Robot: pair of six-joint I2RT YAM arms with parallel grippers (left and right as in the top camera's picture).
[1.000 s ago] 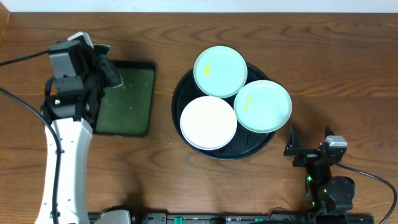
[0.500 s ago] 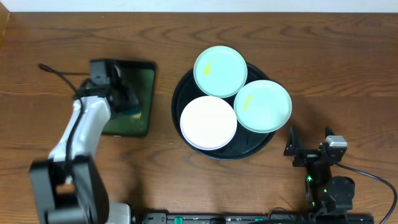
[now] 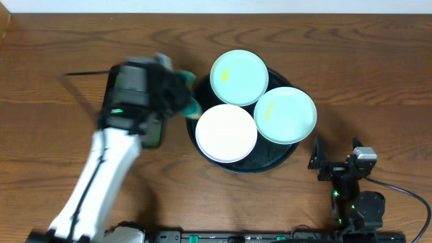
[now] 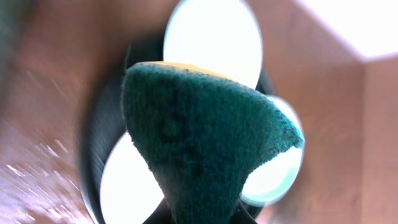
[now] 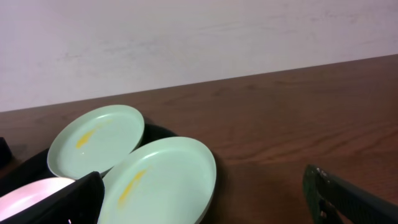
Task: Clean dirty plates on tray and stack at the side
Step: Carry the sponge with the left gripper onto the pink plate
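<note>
The round black tray (image 3: 267, 160) holds three plates: a mint one (image 3: 239, 76) at the back with a yellow smear, a mint one (image 3: 285, 114) on the right, and a white one (image 3: 226, 132) at the front. My left gripper (image 3: 182, 98) is shut on a dark green sponge (image 3: 193, 106), held above the tray's left rim. In the left wrist view the sponge (image 4: 205, 137) fills the middle, with the plates blurred behind it. My right gripper (image 3: 318, 162) is open and empty, right of the tray. The right wrist view shows both smeared mint plates (image 5: 96, 140) (image 5: 165, 180).
A smaller rectangular black tray (image 3: 154, 132) lies left of the round tray, mostly hidden under my left arm. Bare wooden table lies right of the round tray (image 5: 298, 143) and along the front edge.
My left arm has swung right from the rectangular tray to the round tray's left rim, carrying the sponge. The plates and right arm have not moved.
</note>
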